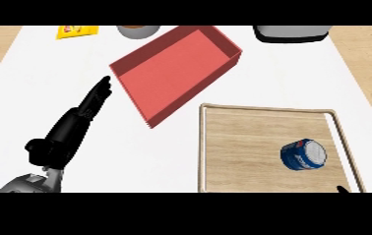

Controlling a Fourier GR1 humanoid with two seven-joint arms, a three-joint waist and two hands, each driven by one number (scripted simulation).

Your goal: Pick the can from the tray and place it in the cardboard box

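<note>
The can (304, 155) stands upright on the wooden tray (240, 145) at the bench's (44, 81) five o'clock, toward the tray's right side, untouched. The red cardboard box (174, 72) lies open at twelve o'clock, just beyond the tray's far left corner. The left hand (81, 115) rests at eight o'clock, fingers straight, holding nothing; only a dark tip of the right hand (342, 189) shows at five o'clock, its state undeterminable.

can (303, 155) label unreadable, yellow packet (76, 31) print illegible
</note>
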